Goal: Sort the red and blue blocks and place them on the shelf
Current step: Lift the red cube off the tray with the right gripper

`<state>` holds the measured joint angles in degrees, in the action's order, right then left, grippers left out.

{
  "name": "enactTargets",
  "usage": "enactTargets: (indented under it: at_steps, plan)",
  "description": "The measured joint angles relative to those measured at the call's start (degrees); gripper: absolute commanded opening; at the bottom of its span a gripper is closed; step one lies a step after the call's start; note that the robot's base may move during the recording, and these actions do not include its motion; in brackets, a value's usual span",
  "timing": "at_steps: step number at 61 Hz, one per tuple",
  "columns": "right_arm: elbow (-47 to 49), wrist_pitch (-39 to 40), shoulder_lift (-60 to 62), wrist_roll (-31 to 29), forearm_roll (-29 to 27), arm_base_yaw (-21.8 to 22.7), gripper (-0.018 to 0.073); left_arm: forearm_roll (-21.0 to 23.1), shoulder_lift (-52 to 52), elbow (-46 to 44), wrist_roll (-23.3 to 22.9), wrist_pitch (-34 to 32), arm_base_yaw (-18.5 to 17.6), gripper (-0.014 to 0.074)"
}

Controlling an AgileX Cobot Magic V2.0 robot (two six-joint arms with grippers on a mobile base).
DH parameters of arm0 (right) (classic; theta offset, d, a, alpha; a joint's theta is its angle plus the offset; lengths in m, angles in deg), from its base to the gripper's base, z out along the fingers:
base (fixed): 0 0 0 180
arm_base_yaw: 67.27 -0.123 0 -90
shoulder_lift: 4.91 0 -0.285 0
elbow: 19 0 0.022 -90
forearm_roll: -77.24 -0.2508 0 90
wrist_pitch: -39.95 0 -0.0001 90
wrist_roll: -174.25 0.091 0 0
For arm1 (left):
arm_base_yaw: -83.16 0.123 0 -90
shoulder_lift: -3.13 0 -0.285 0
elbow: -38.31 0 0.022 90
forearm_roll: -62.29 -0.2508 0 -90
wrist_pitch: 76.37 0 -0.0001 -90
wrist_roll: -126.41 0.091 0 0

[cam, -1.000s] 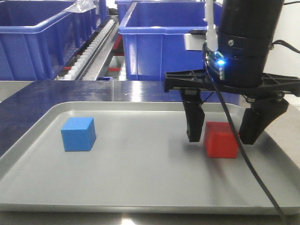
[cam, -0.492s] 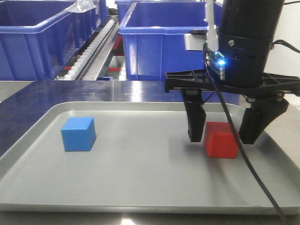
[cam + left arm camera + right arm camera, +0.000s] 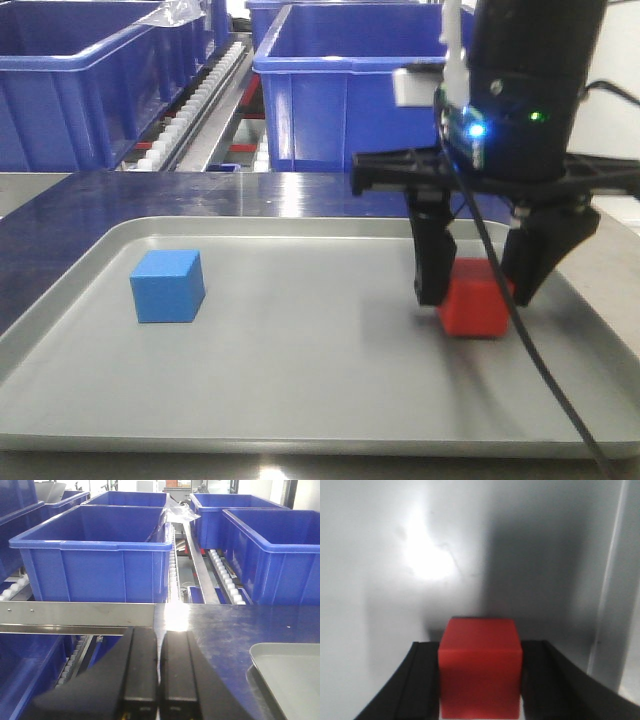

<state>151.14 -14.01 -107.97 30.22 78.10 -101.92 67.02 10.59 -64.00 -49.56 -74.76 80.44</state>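
Observation:
The red block (image 3: pixel 476 308) lies on the right part of the grey tray (image 3: pixel 300 400). My right gripper (image 3: pixel 476 297) points straight down and is shut on it, one finger against each side; the block still rests on the tray. The right wrist view shows the red block (image 3: pixel 480 670) pressed between both black fingers (image 3: pixel 420 680). The blue block (image 3: pixel 167 286) sits alone on the tray's left part. My left gripper (image 3: pixel 159 632) is shut and empty, hovering before the shelf's steel front rail (image 3: pixel 75 615).
Large blue bins (image 3: pixel 340 90) (image 3: pixel 80 80) stand on the shelf behind the tray, with a white roller track (image 3: pixel 200 100) between them. The shiny steel tabletop (image 3: pixel 200 190) runs under the tray. The tray's corner (image 3: pixel 290 670) shows at the left wrist view's lower right.
The right gripper's fingers have closed inward from either side of the red block until they touch it. The blue block has not moved.

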Motion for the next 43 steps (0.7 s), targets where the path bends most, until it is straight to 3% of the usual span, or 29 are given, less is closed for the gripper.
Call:
enactTargets:
  at_steps: [9, 21, 32, 43]
  plan:
    - [0.0, 0.2, 5.2, -1.5, 1.1, 0.1, 0.0078, 0.0, 0.0, 0.0, 0.0, 0.0, 0.0, 0.0122]
    - [-0.5, 0.4, 14.1, -12.0, 1.6, 3.5, 0.0078, 0.0, 0.0, 0.0, 0.0, 0.0, 0.0, 0.0122]
    - [-4.9, 3.4, 22.5, -22.5, 1.2, 10.7, 0.0078, 0.0, 0.0, 0.0, 0.0, 0.0, 0.0, 0.0122]
    - [-13.9, 11.3, 31.2, -35.1, -3.3, 20.3, 0.0078, 0.0, 0.0, 0.0, 0.1, 0.0, 0.0, 0.0122]
